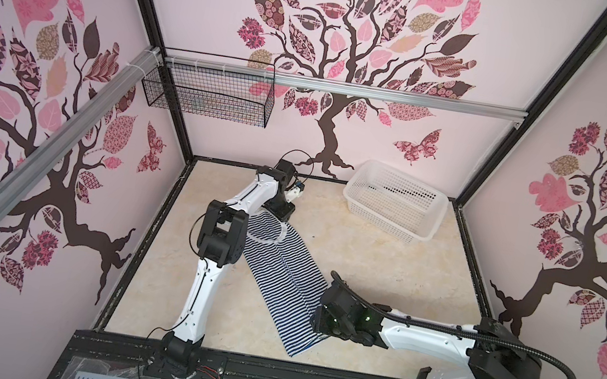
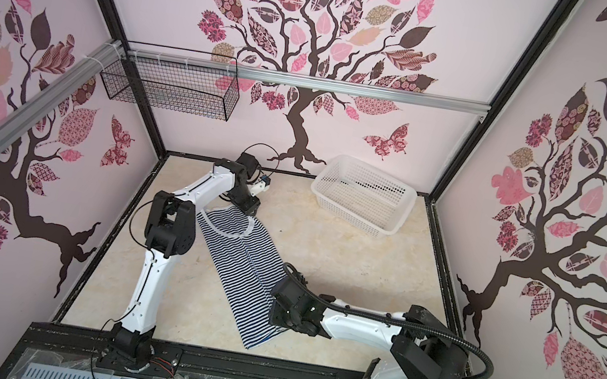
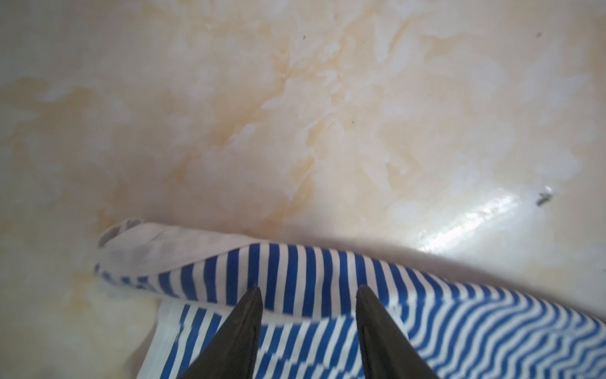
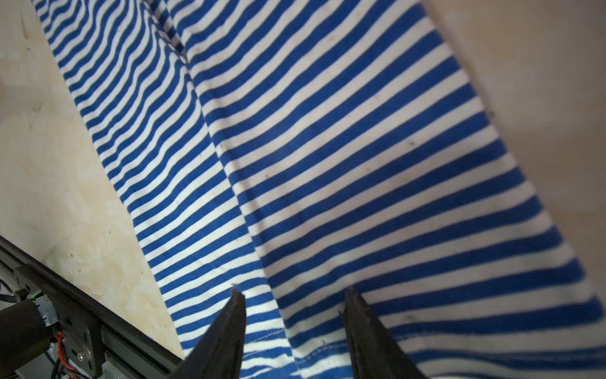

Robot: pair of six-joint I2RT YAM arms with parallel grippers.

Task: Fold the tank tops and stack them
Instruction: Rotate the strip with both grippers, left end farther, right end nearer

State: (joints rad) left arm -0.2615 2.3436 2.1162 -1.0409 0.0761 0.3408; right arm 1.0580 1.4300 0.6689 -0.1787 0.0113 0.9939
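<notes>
My left claw stands with its jaws apart over the neck end of the tank top, clamped on nothing. My right claw is likewise spread over the hem end. Whether either claw's tips touch the cloth I cannot tell. The top lies as one long strip running from far left to near right, one claw at each end. I judge the coming fold goes end to end along that axis. The strip is one top, folded along its length. The front rail runs near the hem. Bare table lies open to the right, and the white basket sits well apart.
</notes>
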